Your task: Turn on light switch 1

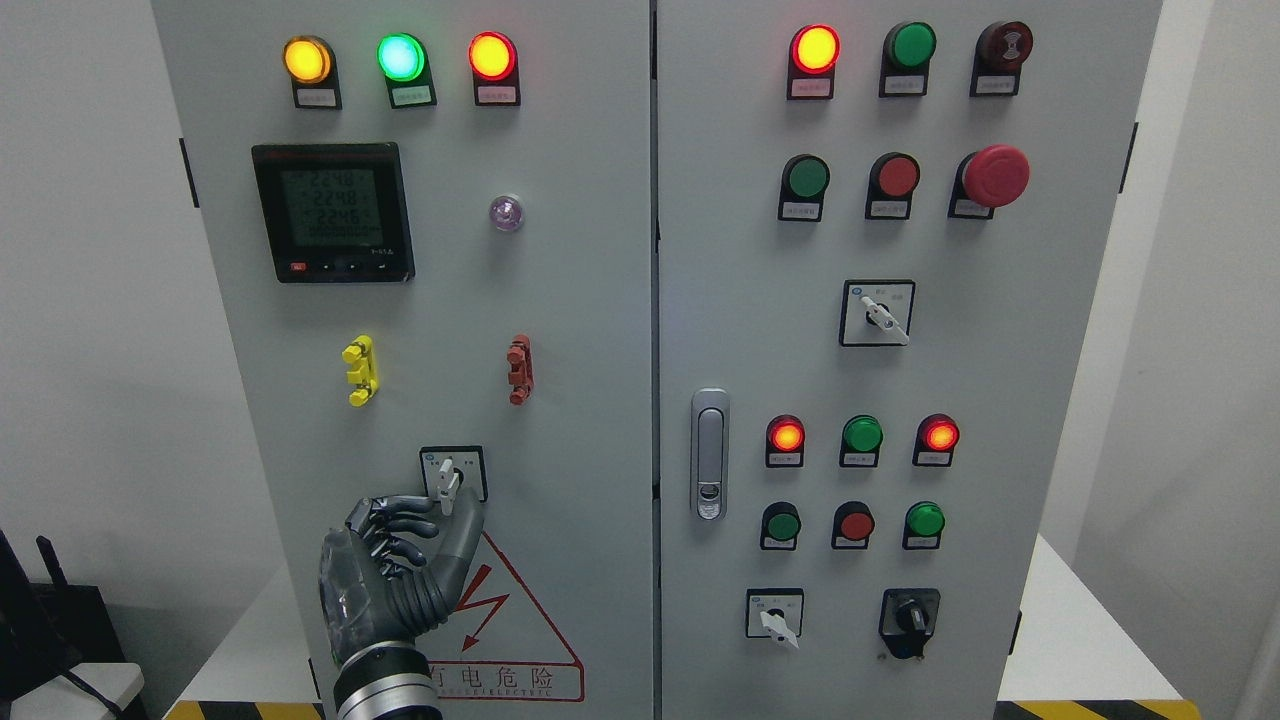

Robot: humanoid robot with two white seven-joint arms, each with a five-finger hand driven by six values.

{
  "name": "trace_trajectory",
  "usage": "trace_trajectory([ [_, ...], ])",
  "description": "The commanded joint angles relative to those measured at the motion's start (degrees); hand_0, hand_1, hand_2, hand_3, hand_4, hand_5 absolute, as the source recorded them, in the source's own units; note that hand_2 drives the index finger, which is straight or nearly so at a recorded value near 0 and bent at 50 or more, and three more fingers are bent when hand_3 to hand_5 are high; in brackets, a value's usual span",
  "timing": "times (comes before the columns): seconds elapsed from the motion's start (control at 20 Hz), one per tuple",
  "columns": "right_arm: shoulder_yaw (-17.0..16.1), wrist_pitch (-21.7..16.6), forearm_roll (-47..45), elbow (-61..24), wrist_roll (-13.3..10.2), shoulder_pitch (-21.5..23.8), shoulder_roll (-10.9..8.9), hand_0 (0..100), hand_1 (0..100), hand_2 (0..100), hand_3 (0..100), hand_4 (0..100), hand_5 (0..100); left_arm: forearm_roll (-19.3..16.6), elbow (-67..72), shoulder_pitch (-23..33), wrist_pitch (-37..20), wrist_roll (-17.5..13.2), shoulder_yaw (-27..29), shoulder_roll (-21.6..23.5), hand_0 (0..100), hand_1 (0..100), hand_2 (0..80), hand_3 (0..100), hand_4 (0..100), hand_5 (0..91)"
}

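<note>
Switch [450, 482] sits low on the left cabinet door [560, 400], its small white lever pointing almost straight down. Coming up from the bottom left, the left hand [395, 575] reaches it from below; the fingers [400, 520] are curled loosely, the thumb raised against the lever and a fingertip at its other side. Whether they truly pinch it I cannot tell, but the pose looks meant for twisting the lever. Just right of the wrist is a red lightning warning sign [510, 625]. Further right, the second door [1000, 380] carries lamps and more switches, untouched. No right hand shows.
</note>
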Motion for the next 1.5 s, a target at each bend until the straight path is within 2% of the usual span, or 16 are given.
trace_trajectory([
  [0.0,0.0,0.0,-1.1,0.0,0.0,0.0,0.00,12,39,0,0,0,0,0.1,0.6,-0.5,0.5,-0.1,-0.3,0.0,13,68,53.9,73,85,83.8],
  [0.65,0.0,0.0,-1.1,0.0,0.0,0.0,0.00,12,39,0,0,0,0,0.4,1.1,-1.7,2.2,-0.1,-0.5,0.0,17,62,55.1,74,85,83.6],
  [1.45,0.0,0.0,-1.1,0.0,0.0,0.0,0.00,12,39,0,0,0,0,0.4,1.1,-2.1,2.7,-0.1,-0.5,0.0,20,59,56.4,74,86,84.4],
])
